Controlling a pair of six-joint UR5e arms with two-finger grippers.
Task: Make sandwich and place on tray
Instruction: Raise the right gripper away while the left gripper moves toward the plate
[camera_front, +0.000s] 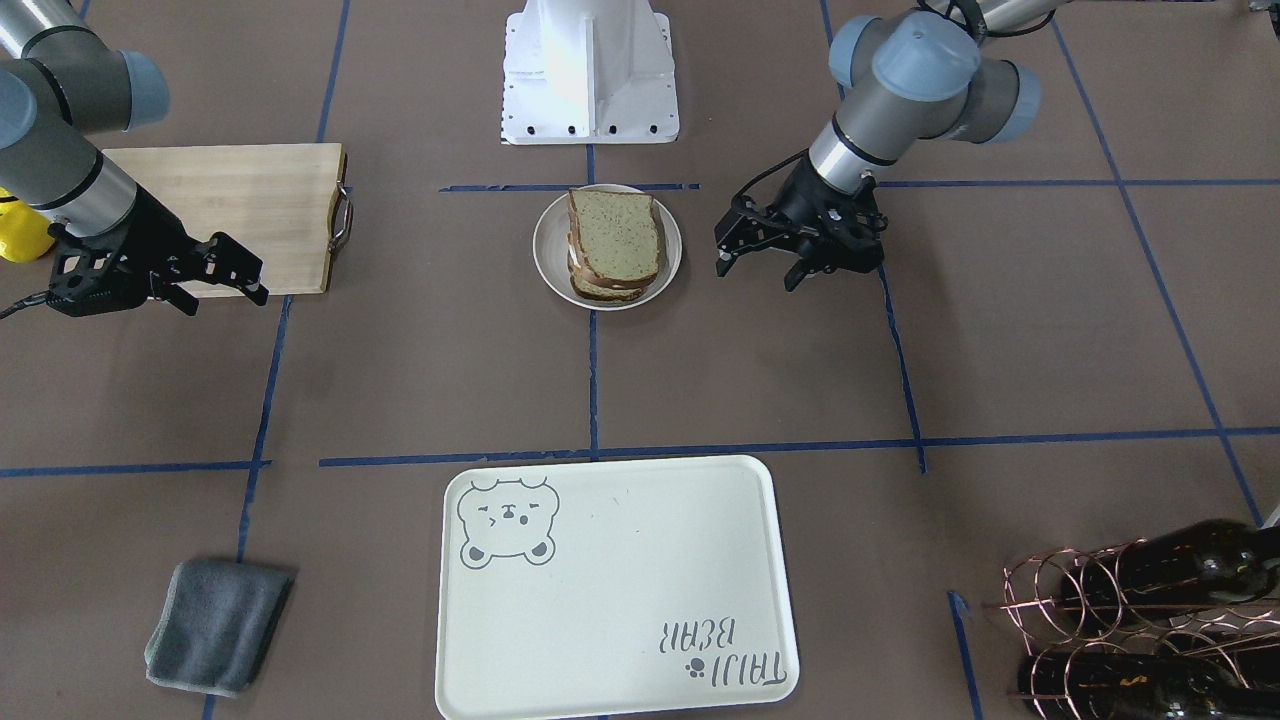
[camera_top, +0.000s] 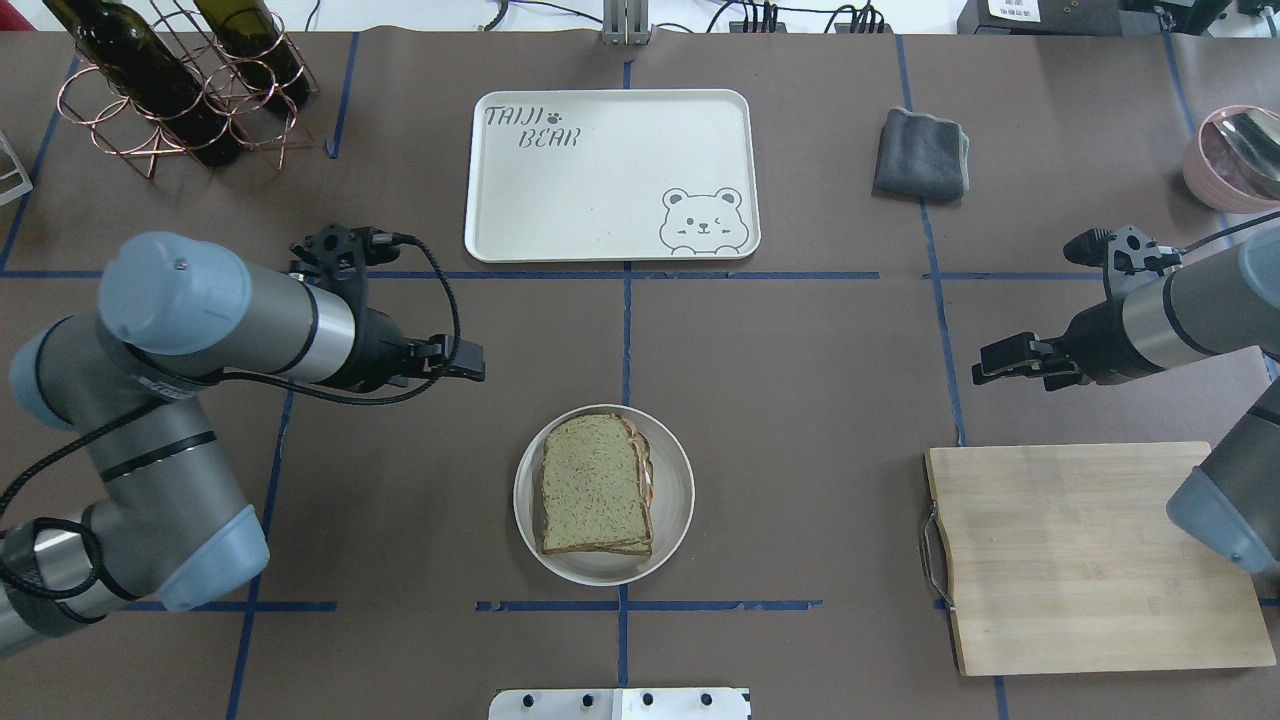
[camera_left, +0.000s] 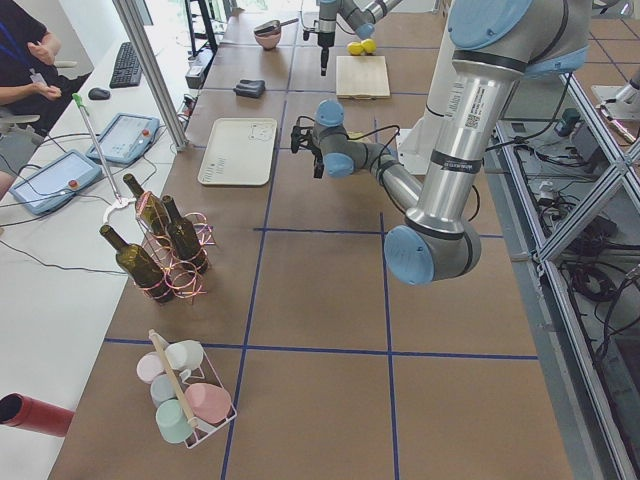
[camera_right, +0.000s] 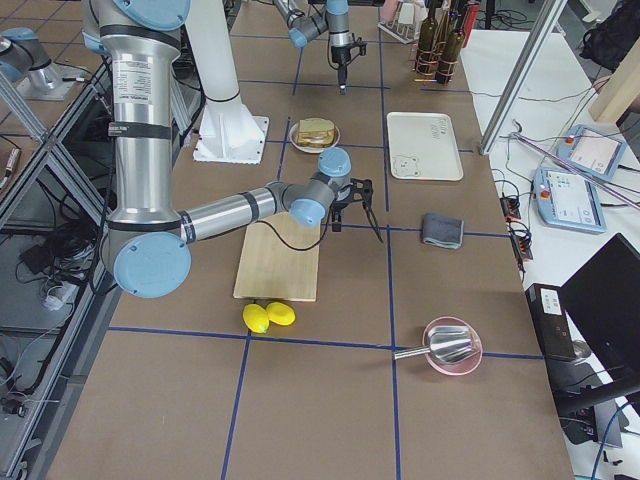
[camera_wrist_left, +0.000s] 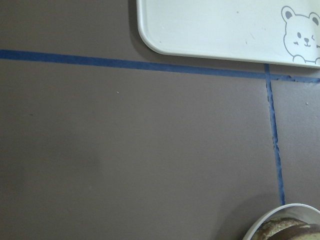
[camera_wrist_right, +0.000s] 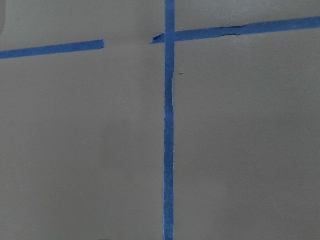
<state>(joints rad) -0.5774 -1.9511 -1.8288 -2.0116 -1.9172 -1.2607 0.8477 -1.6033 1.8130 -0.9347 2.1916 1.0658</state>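
Observation:
The sandwich (camera_front: 615, 240) (camera_top: 595, 485), two speckled tan slices stacked with a pale filling edge between them, lies on a small round white plate (camera_front: 548, 250) (camera_top: 675, 500) at the table's middle. The cream tray (camera_front: 620, 590) (camera_top: 600, 170) with the bear face has nothing on it; its corner also shows in the left wrist view (camera_wrist_left: 210, 25). My left gripper (camera_front: 757, 272) (camera_top: 478, 362) hovers open and holds nothing, beside the plate and apart from it. Open as well, my right gripper (camera_front: 225, 300) (camera_top: 985, 368) hangs by the cutting board's corner.
A wooden cutting board (camera_front: 240, 200) (camera_top: 1080, 550) lies on my right. A grey cloth (camera_front: 220, 625) (camera_top: 920, 152) sits beside the tray. A copper rack of wine bottles (camera_front: 1150, 620) (camera_top: 170, 90) stands far left. Two lemons (camera_right: 268, 316) and a pink bowl (camera_top: 1235, 150) are far right.

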